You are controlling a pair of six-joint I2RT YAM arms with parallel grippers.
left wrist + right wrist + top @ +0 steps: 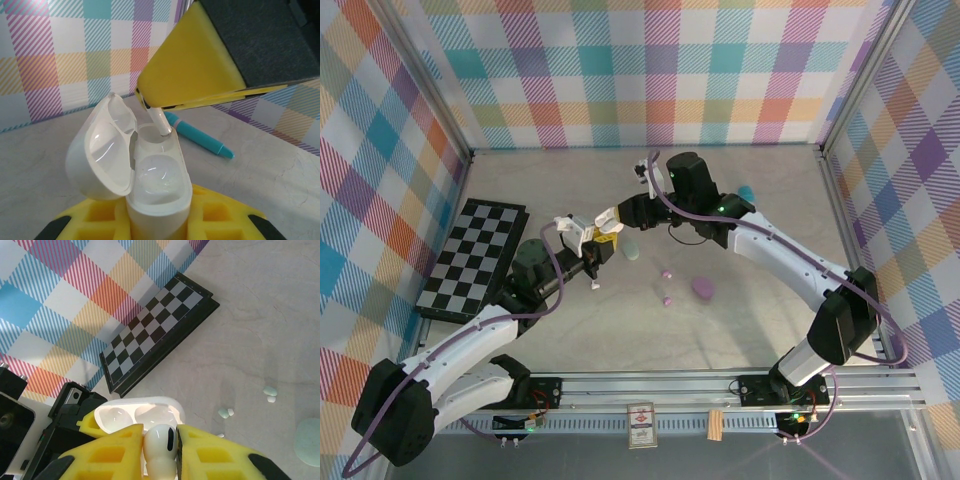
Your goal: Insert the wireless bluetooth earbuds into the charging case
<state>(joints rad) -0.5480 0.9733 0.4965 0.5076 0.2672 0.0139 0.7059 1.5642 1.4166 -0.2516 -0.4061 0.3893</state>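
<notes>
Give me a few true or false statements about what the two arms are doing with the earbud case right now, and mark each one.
1. The left gripper holds the white charging case with its lid open. True.
2. The right gripper is empty. False: it pinches a white earbud at the case's opening.
3. The chessboard lies flat, left of both grippers. True.
4. The purple case rests on the chessboard. False: it lies on the bare table, apart from the board.
</notes>
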